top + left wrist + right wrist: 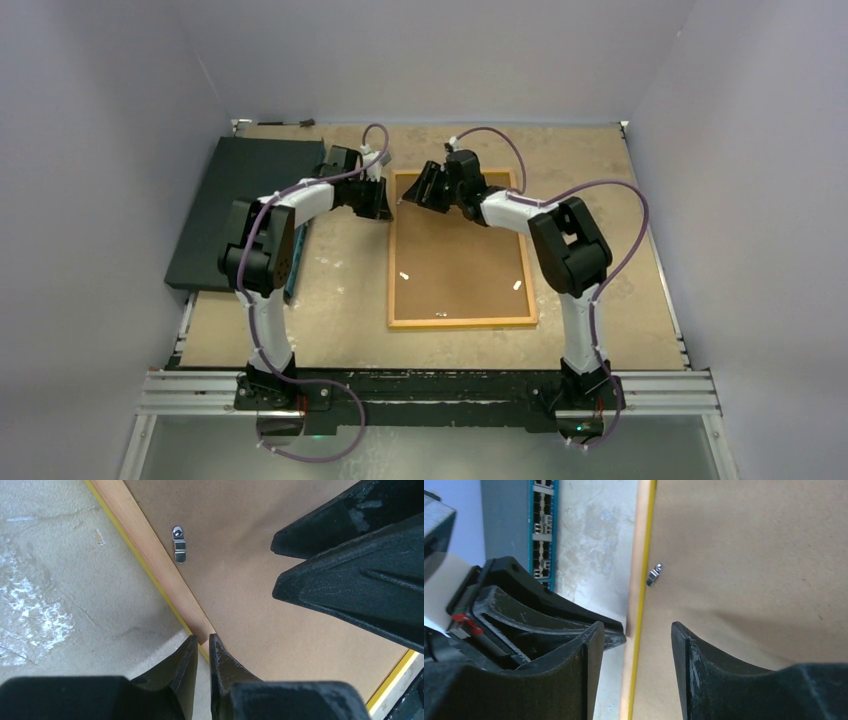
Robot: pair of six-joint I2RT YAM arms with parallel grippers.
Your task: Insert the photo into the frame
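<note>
The frame (pixel 462 322) lies face down mid-table, its wood-toned back up and a yellow edge showing. A plain brown backing board (pixel 460 250) fills it. The photo is not in view. My left gripper (pixel 385 205) is at the frame's far left corner. In the left wrist view (pixel 202 637) its jaws are pinched almost closed on the wooden rail (pixel 150 550). My right gripper (pixel 420 190) is open. In the right wrist view (pixel 634 627) it straddles the same rail (pixel 642 540) close to the left gripper.
A dark flat slab (pixel 245 200) lies at the far left, with a blue-edged device (pixel 540 530) beside it. Small metal turn clips (pixel 179 544) (pixel 654 574) sit on the backing board. Grey walls enclose the table on three sides.
</note>
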